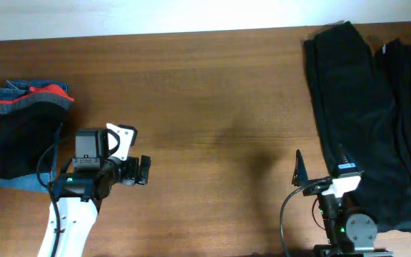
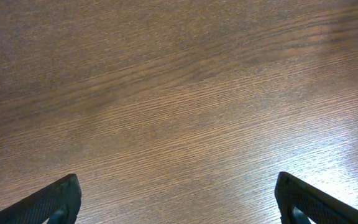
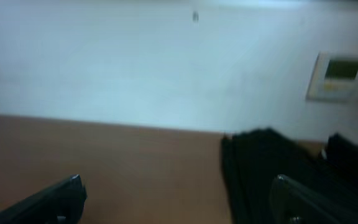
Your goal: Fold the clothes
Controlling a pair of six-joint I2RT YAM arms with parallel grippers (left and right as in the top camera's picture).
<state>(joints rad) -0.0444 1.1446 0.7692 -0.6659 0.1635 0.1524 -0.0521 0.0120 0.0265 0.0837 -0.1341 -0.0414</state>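
Left gripper (image 1: 133,155): jaws wide open, empty, above bench (image 1: 212,93). Right gripper (image 1: 321,170): jaws wide open, empty, beside black trousers (image 1: 352,107).

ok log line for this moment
left jaws open | right jaws open | black garments laid out at right | folded stack at left

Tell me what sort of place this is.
Probably an indoor robot workroom or lab: a wooden table, black clothes laid out on it, and a white wall with a small control panel.
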